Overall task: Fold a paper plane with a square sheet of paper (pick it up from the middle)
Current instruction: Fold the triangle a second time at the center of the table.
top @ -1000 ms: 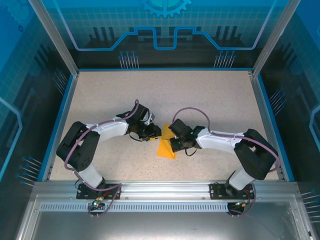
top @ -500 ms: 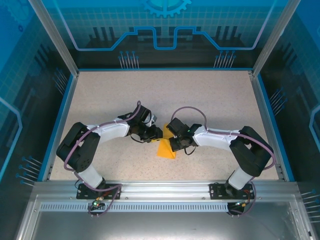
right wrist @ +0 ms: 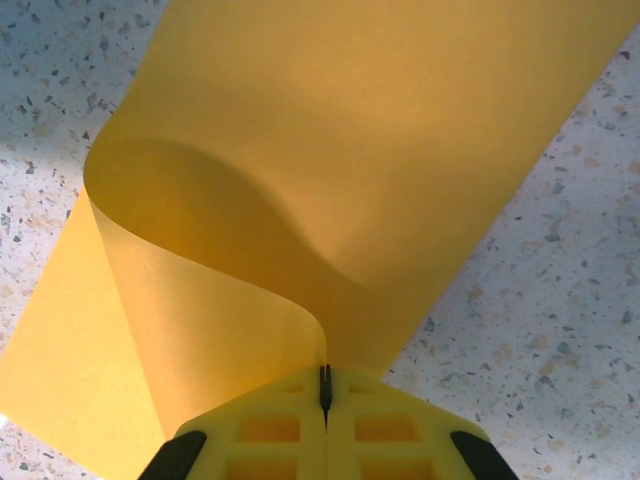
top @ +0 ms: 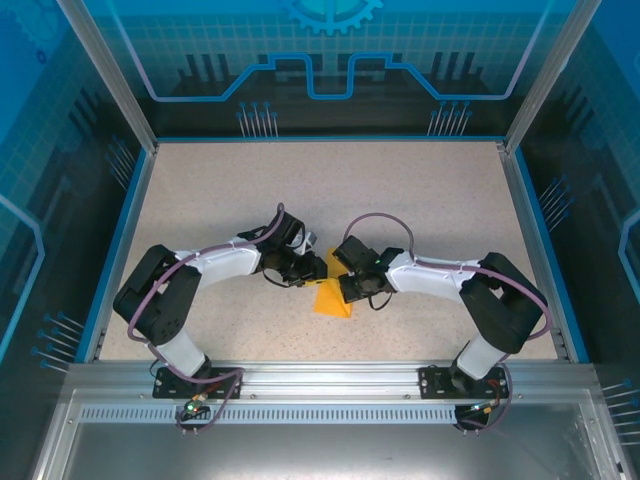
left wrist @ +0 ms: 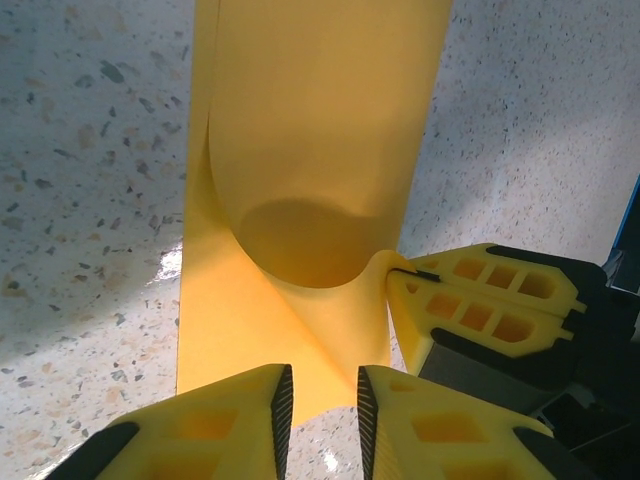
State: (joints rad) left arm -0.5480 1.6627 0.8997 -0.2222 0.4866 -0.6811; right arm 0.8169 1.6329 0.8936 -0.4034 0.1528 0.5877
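Right gripper (right wrist: 325,388): jaws fully closed, pinching the edge of the thin orange-yellow sheet of paper (right wrist: 350,150). In the right wrist view the pinched layer rises straight off the fingertips and rolls back over in a loose loop. A second layer lies flat on the speckled beige tabletop (right wrist: 560,300) underneath, running out ahead and to the left of the tool.

Left gripper (left wrist: 322,378): jaws narrowly apart, with a clear gap between the yellow pads (left wrist: 283,400). The sheet's (left wrist: 300,150) near edge sits right in that gap and the sheet stretches away ahead of the tool. Can't tell whether either pad touches it. No clamp visible.

What each view adds:
- The left wrist view shows both tools at once. The right gripper (left wrist: 400,275) comes in just ahead and to the right of the left fingers, its tips closed on the lifted flap's corner. It also shows the flap curled up off the lower layer, with a shadowed hollow under it.
- The right wrist view shows the closed seam between the right fingers and the curl from the other side.
- The top external view gives the layout. The left gripper (top: 318,270) and right gripper (top: 346,288) meet nose to nose mid-table (top: 400,200). The paper (top: 333,300) shows as a small orange patch directly under and just in front of them, on the side towards the arm bases. Jaw gaps and the curl are too small to read there.
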